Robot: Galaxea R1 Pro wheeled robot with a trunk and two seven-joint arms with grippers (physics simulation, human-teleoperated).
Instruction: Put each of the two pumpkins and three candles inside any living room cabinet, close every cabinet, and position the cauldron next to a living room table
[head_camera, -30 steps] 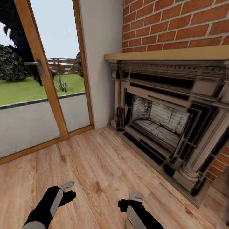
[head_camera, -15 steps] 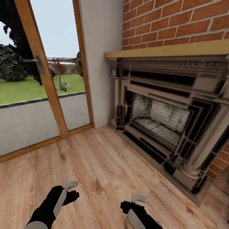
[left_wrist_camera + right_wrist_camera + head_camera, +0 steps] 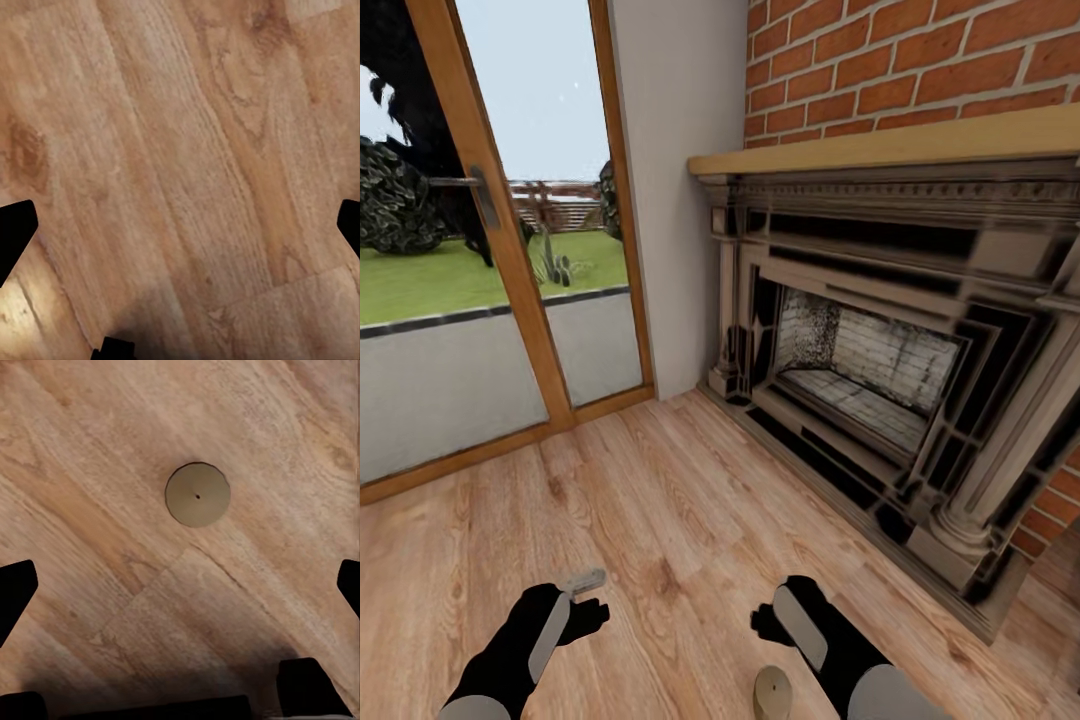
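1 candle (image 3: 197,494) stands loose on the wood floor (image 3: 660,520) under the open, empty right gripper (image 3: 180,585); left gripper (image 3: 180,225) open, empty; stowing apparently pending.

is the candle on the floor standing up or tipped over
Standing upright: the right wrist view looks straight down on the candle, showing its round top and centre wick dot above the wood floor.

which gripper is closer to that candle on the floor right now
Right. The right gripper hangs almost directly above the candle, which stands on the wood floor and sits between its open fingers in the right wrist view. The left gripper is well off to the side.
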